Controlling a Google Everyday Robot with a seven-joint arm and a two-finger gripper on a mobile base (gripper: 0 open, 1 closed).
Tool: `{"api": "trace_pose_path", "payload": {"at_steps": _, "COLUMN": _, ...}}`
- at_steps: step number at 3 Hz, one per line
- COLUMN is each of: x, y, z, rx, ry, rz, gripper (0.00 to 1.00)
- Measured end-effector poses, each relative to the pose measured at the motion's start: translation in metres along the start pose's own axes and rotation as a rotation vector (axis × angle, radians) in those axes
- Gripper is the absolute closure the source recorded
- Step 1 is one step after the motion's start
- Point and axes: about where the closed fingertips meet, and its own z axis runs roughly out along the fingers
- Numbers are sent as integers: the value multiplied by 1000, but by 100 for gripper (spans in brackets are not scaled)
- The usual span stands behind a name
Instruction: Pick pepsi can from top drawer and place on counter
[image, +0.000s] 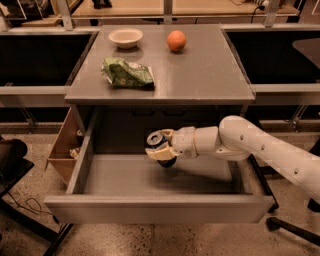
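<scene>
The pepsi can (158, 142), dark blue with a silver top, is held in my gripper (161, 146), whose pale fingers are shut around it. The can is lifted clear of the floor of the top drawer (150, 207), which stands pulled fully open. My white arm reaches in from the right, over the drawer's right side. The can hangs just in front of and below the front edge of the grey counter (200, 75).
On the counter lie a crumpled green chip bag (127, 74), a small white bowl (125, 37) and an orange (176, 40). A brown wooden side box (65, 147) hangs at the cabinet's left. Dark recessed bays flank the cabinet on both sides.
</scene>
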Motion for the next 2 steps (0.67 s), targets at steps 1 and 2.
{"api": "trace_pose_path", "payload": {"at_steps": 1, "x": -40, "y": -15, "z": -47, "rx": 59, "ry": 86, "rz": -42, "gripper": 100}}
{"api": "trace_pose_path", "payload": {"at_steps": 2, "x": -102, "y": -39, "z": -114, "rx": 140, "ry": 122, "rz": -39, "gripper": 100}}
